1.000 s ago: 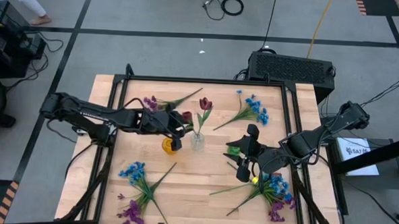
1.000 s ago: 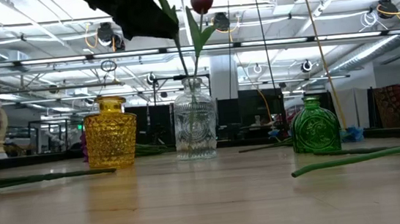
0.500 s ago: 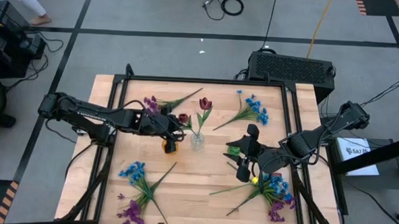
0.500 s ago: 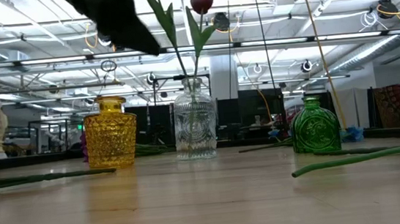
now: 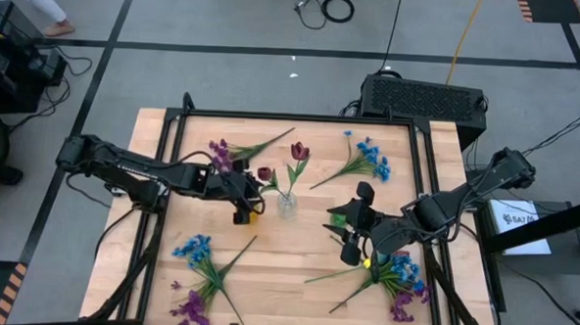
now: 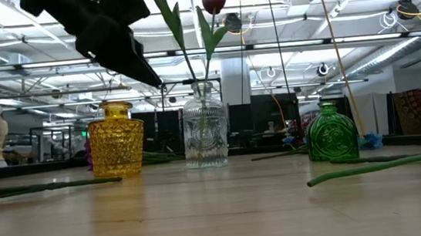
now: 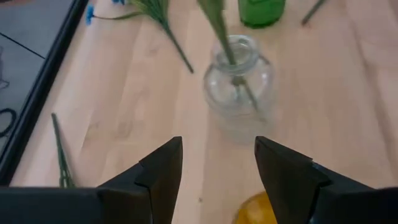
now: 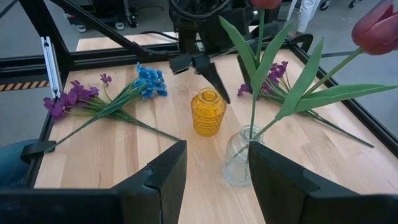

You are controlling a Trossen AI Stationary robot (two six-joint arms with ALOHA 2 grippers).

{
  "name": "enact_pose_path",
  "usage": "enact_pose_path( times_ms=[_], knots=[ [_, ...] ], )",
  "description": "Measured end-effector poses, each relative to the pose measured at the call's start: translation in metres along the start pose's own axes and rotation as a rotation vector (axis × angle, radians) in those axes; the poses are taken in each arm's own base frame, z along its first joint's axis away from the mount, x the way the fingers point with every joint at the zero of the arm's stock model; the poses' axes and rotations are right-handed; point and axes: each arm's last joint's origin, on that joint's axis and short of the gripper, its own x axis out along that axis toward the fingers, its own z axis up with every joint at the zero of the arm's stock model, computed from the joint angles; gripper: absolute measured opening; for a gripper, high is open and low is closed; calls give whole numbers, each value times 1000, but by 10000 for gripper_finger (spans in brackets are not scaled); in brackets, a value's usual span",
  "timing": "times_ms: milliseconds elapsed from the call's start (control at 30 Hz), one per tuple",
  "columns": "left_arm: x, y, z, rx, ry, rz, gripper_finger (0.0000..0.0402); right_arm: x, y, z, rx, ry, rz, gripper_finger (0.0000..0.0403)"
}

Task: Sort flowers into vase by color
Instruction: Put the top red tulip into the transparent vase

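A clear vase (image 5: 286, 204) at the table's middle holds two dark red tulips (image 5: 299, 151) (image 5: 265, 173) by their stems. A yellow vase (image 6: 117, 140) stands to its left and a green vase (image 6: 331, 133) to its right. My left gripper (image 7: 217, 168) hangs open over the yellow vase, just left of the clear vase (image 7: 237, 87), with nothing between its fingers. My right gripper (image 8: 214, 168) stays open in the air above the green vase (image 5: 338, 220), also with nothing in it. Blue and purple flowers lie around on the wood.
Loose sprigs lie on the table: purple (image 5: 222, 150) at the far left, blue (image 5: 368, 161) at the far right, blue (image 5: 198, 249) and purple (image 5: 193, 307) at the near left, and a mixed bunch (image 5: 398, 275) at the near right. A black rail (image 5: 292, 118) frames the table.
My left gripper has drawn away from the second tulip's stem toward the table's left edge and has sunk toward the yellow vase. The tulip stays standing in the clear vase, leaning a little left.
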Motion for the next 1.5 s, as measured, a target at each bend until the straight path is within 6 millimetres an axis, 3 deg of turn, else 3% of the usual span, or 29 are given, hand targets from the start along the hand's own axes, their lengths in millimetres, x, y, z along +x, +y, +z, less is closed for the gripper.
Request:
enact_pose_path(
  times_ms=[400, 833, 1367, 1500],
  knots=[
    [29, 11, -23, -72, -56, -25, 207, 0, 0, 0, -18, -2, -1, 164],
    [59, 5, -25, -78, -85, -63, 207, 0, 0, 0, -26, -2, 1, 164],
    [64, 3, -21, -61, -138, -97, 207, 0, 0, 0, -34, -1, 2, 164],
    [56, 7, -18, -60, -146, -91, 207, -3, 1, 0, -34, 4, 17, 164]
  ],
)
